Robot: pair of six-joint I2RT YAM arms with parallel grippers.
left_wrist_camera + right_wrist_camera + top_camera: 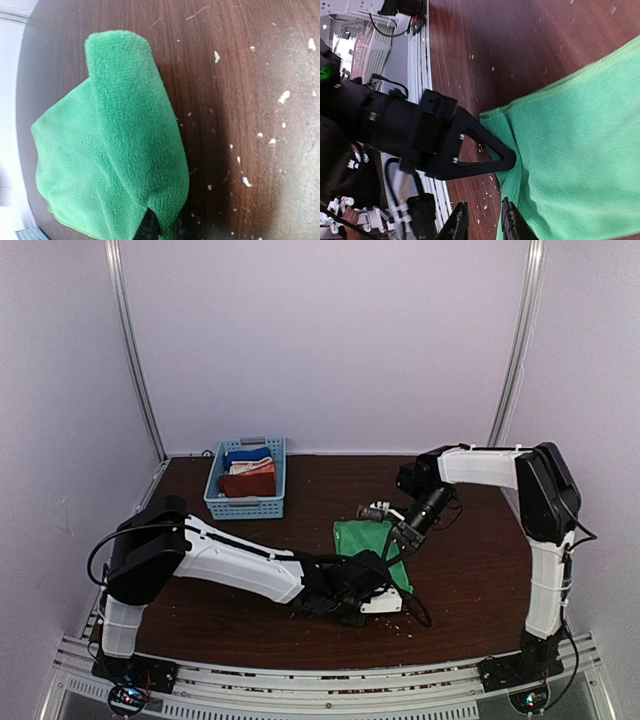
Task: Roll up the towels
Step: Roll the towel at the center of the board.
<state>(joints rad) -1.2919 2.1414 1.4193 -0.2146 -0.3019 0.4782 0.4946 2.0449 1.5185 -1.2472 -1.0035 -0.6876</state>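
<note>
My left arm stretches low across the dark table from its base at the near left. My left gripper sits at the near edge of the green towel, which lies around the middle of the tabletop. My right arm bends in from the right, and my right gripper points down at the towel's right side. From up here I cannot tell how either pair of jaws stands. At the back left, well apart from this towel, a blue basket holds the rust towel, a blue cloth and a striped cloth. Pale crumbs dot the table near me.
</note>
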